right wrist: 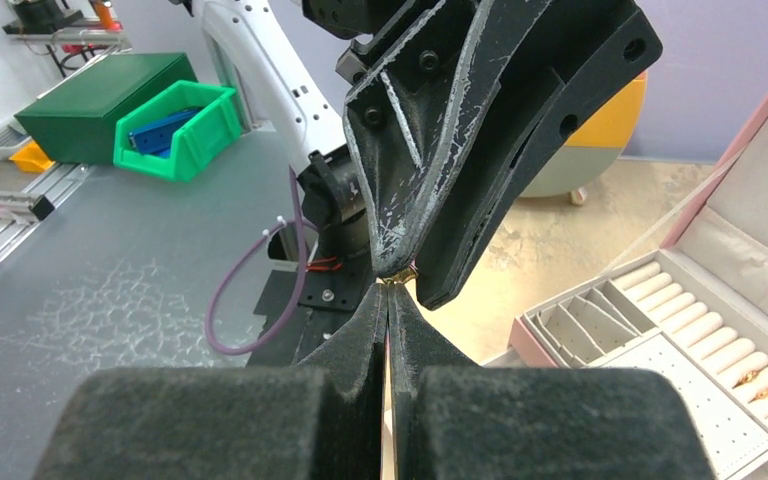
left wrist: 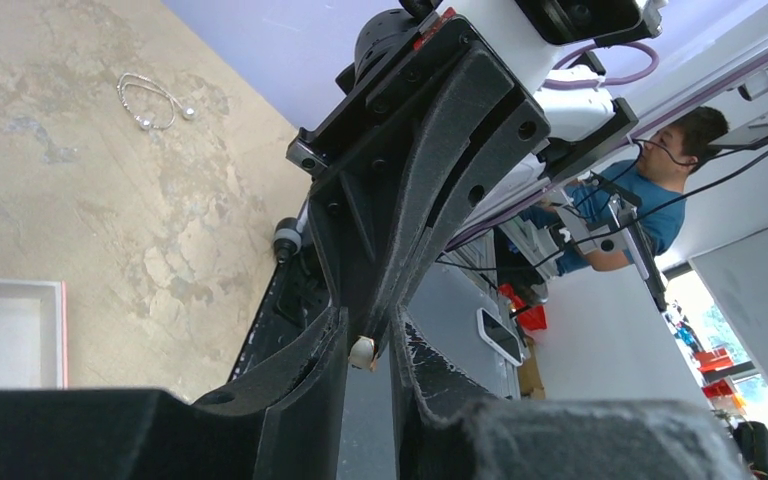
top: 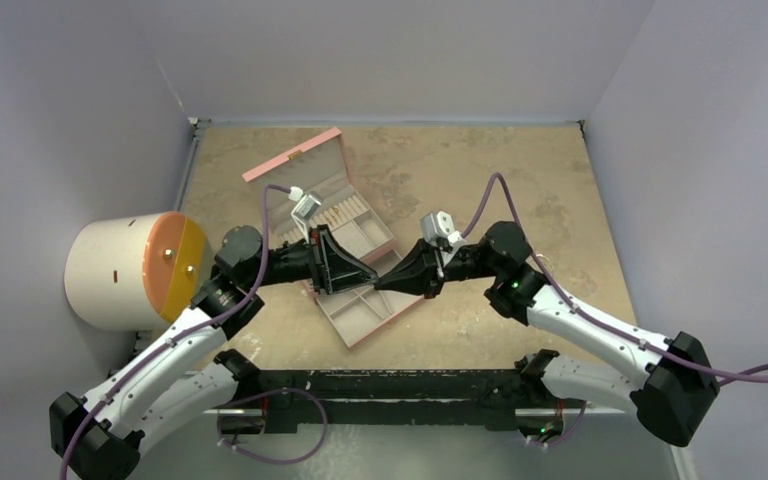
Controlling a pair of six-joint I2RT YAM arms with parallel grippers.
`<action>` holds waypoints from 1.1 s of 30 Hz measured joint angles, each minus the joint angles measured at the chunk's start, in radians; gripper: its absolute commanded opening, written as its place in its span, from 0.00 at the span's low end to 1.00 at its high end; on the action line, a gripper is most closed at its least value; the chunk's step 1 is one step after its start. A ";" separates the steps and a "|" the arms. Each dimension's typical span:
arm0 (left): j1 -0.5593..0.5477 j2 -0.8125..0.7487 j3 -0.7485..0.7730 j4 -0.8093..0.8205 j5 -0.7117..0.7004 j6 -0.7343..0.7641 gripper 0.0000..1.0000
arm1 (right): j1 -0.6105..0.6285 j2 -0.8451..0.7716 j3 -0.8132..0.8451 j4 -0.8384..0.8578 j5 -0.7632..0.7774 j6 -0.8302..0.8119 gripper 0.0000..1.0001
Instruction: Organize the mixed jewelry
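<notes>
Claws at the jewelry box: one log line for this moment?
tips meeting | right claw shut on gold piece | left claw narrowly open around it | pink box open

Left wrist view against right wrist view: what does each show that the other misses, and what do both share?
Left wrist only: a thin silver chain lying on the table, and a person in a blue shirt. Right wrist only: the ring rolls of the pink jewelry box and a green bin. Both: the left gripper and right gripper tip to tip at a tiny gold piece.
</notes>
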 measured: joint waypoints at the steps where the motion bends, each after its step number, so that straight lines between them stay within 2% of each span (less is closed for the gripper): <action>1: 0.000 0.000 0.000 0.003 0.000 0.000 0.21 | 0.000 -0.003 0.000 0.000 0.001 0.000 0.00; 12: 0.000 0.000 0.000 0.011 0.002 0.000 0.22 | 0.000 -0.034 0.000 -0.003 0.021 -0.003 0.00; 20: 0.000 -0.002 0.000 0.011 0.002 -0.001 0.12 | 0.000 -0.036 -0.002 -0.013 0.033 -0.003 0.00; 25: 0.000 -0.004 0.000 0.009 0.002 -0.001 0.00 | 0.000 -0.039 -0.004 -0.014 0.041 -0.003 0.00; 33: 0.000 -0.004 0.000 0.007 -0.002 0.000 0.00 | 0.002 -0.046 -0.012 -0.015 0.061 -0.003 0.00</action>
